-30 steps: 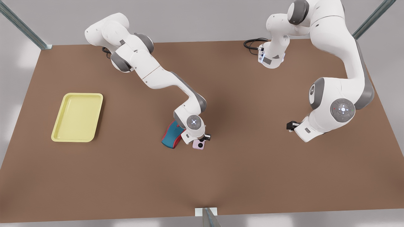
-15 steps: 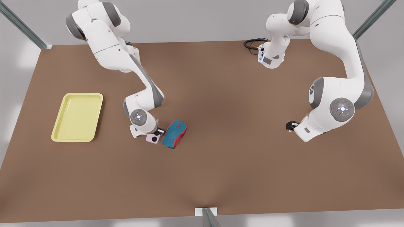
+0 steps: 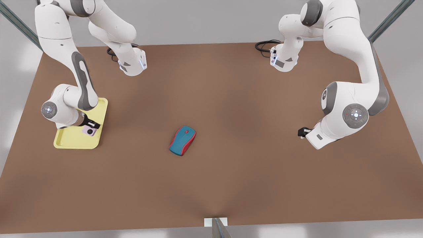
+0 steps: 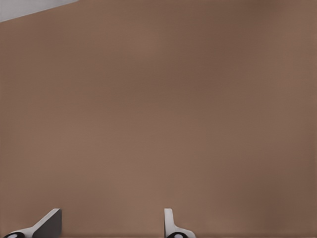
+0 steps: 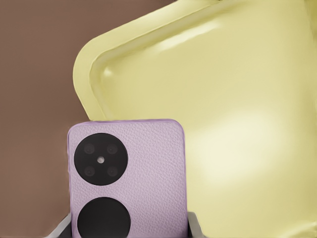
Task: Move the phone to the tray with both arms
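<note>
The brown surface (image 3: 231, 172) carries the yellow tray (image 3: 71, 141) at the front view's left. Over the tray, the right hand (image 3: 91, 127) grips the pink phone (image 3: 89, 131) — the right wrist view shows its two black lenses. The blue-and-red mouse (image 3: 182, 140) lies mid-surface. The left hand (image 3: 301, 132) waits, fingers (image 4: 170, 223) parted — its wrist view sees bare surface.

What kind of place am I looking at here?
Likely a simulated robot test bench: a bare brown table, two white arms mounted on it, and loose props: a tray, a phone and a mouse.
</note>
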{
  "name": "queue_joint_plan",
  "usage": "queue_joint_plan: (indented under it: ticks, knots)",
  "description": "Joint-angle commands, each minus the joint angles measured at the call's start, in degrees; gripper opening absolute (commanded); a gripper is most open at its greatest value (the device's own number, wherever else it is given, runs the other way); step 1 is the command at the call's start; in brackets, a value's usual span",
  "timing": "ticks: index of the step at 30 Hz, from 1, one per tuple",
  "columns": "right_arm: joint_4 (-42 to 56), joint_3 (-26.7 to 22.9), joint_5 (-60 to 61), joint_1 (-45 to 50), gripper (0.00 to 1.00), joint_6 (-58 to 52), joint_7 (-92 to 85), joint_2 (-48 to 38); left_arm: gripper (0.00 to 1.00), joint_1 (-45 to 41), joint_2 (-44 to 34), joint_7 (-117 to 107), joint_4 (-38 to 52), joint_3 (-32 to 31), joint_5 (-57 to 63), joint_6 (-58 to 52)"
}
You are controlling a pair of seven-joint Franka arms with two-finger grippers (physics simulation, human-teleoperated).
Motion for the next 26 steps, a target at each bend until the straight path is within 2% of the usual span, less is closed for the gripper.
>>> queue_joint_plan:
  ticks: [1, 3, 4, 10, 12, 15, 17, 19, 20, 21, 26]
  knots:
    - [0.1, -2.4, -0.8, 0.0, 0.74, -0.8, -41.8, -0.1, 1.00, 0.0, -0.1, -0.5, 0.0, 0.0, 0.0, 0.2]
    - [0.4, -3.8, -3.3, -0.4, 0.76, -0.7, -42.5, 0.1, 1.00, 0.0, 0.0, -0.5, 0.0, 0.0, 0.0, 0.2]
    - [0.3, -3.8, -3.3, -0.4, 1.00, -0.8, -42.5, 0.2, 1.00, 0.0, 0.1, -0.5, 0.0, 0.0, 0.0, 0.2]
    - [2.4, -3.2, -3.4, -0.2, 1.00, -3.4, -42.0, 0.0, 1.00, 0.0, 0.0, -0.5, 0.0, 0.0, 0.0, 0.3]
    - [13.1, 1.0, -2.9, 0.4, 1.00, -14.1, -38.2, 0.8, 1.00, 0.0, -0.3, -0.5, 0.2, 0.0, 0.3, 0.2]
    - [29.5, 10.0, -2.8, 0.6, 1.00, -26.5, -27.3, 0.7, 1.00, 0.0, -0.7, -0.5, 0.3, 0.0, 0.7, 0.1]
    - [42.0, 11.6, -2.4, 1.7, 1.00, -35.5, -25.5, 0.7, 1.00, 0.0, -0.8, -2.4, 0.3, 0.1, 0.7, 0.1]
    - [49.3, 11.9, -2.1, 4.0, 1.00, -46.1, -18.6, -1.0, 1.00, 0.0, -1.4, -5.9, 0.7, 0.1, 0.4, 0.1]
    - [48.1, 9.8, -0.2, 7.2, 1.00, -46.1, -14.0, -4.9, 1.00, 0.1, -1.8, -5.8, 0.8, 0.1, 0.3, 0.2]
    - [48.0, 9.7, -0.2, 9.3, 1.00, -46.5, -9.4, -6.2, 1.00, 0.0, -2.0, -5.9, 1.2, 0.1, 0.3, 0.1]
    - [48.2, 9.3, -0.3, 9.6, 1.00, -44.5, -9.4, -5.5, 1.00, 0.0, -2.5, -5.9, 1.2, 0.1, 0.5, -0.2]
